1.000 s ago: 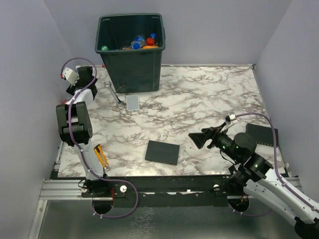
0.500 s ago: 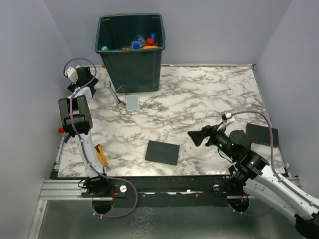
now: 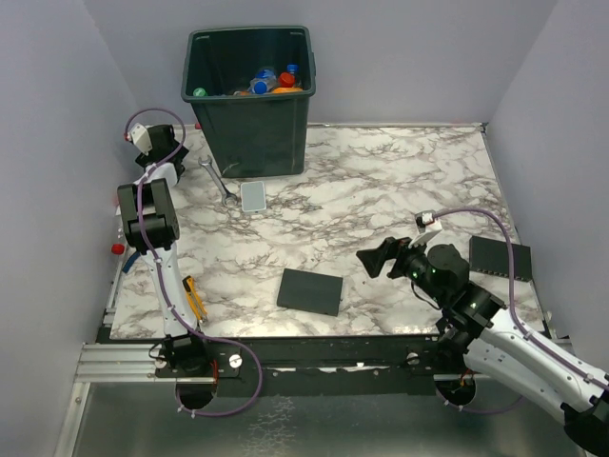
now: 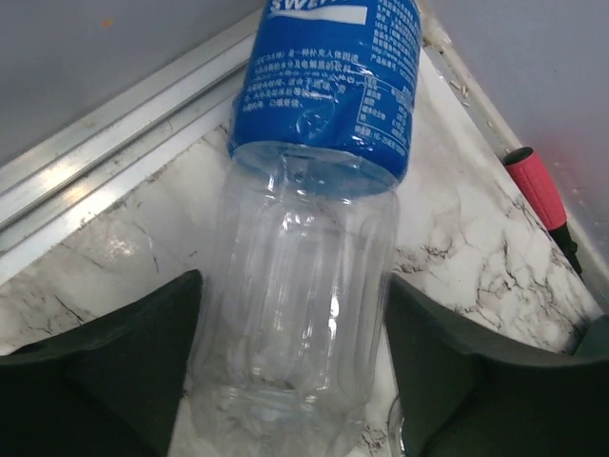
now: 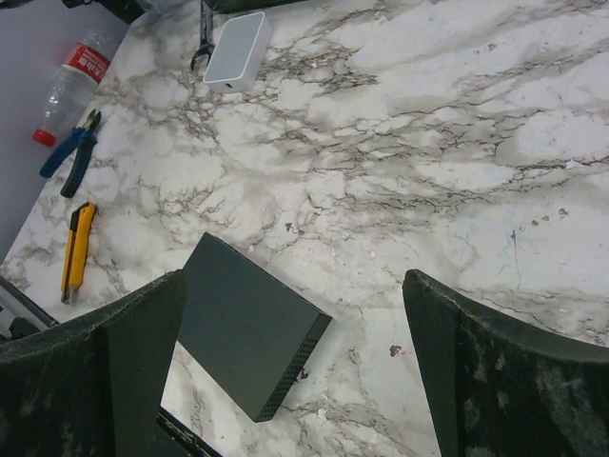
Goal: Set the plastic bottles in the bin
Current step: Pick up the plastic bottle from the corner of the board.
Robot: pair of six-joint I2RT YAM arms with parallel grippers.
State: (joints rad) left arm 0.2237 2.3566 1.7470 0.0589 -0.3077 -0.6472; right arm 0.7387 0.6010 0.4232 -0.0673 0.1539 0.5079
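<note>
Your left arm has swung into the far-left corner, just left of the bin [image 3: 252,133]. The left claw [image 4: 292,286] now straddles a blue-labelled bottle [image 4: 314,190] lying on the table [image 3: 400,181]. Its jaws have drawn in, but I cannot tell whether they grip yet. The right claw [image 3: 373,263] hangs released, holding nothing. The bottle's cap is cut off, and from above the arm seems to hide the bottle.

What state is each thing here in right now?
Bin: upright, open top, bottles inside.
Blue-label bottle: lying on the table.
Left pincer: fingers either side of that bottle, grip unclear.
Red-label bottle: lying on its side, cap on.
Right pincer: open, empty.
Black plate: lying flat.
</note>
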